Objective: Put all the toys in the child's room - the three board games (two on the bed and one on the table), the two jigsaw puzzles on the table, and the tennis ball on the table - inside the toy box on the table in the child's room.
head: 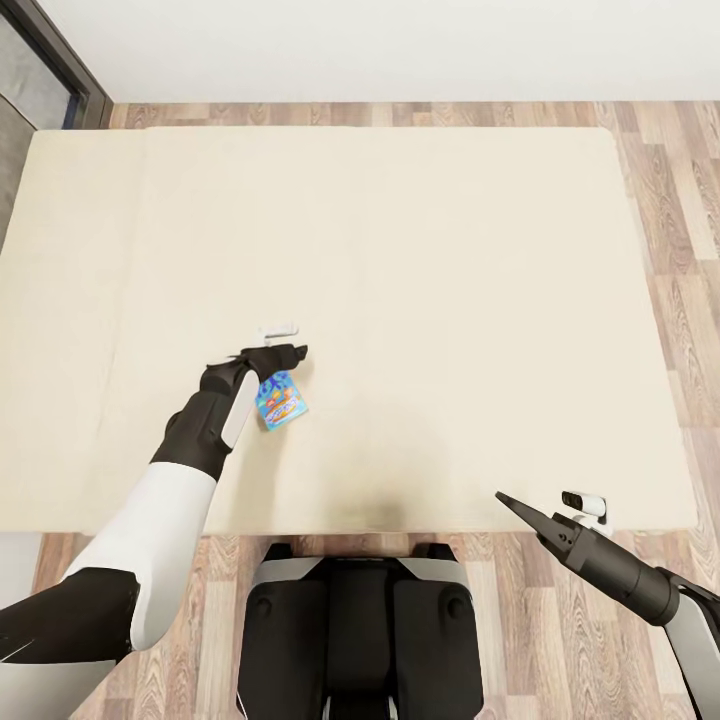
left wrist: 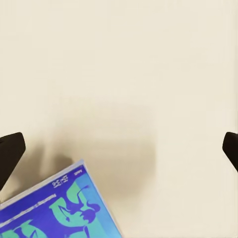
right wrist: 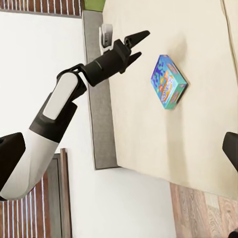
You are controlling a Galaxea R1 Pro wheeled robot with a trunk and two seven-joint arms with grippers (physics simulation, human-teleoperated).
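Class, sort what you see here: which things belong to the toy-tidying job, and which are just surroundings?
Job:
board game
bed
left hand

Surroundings:
wooden floor
wall

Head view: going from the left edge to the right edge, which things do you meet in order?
Left tool → board game → robot's trunk → right tool. All but the trunk lie over the bed, which spans nearly the whole width.
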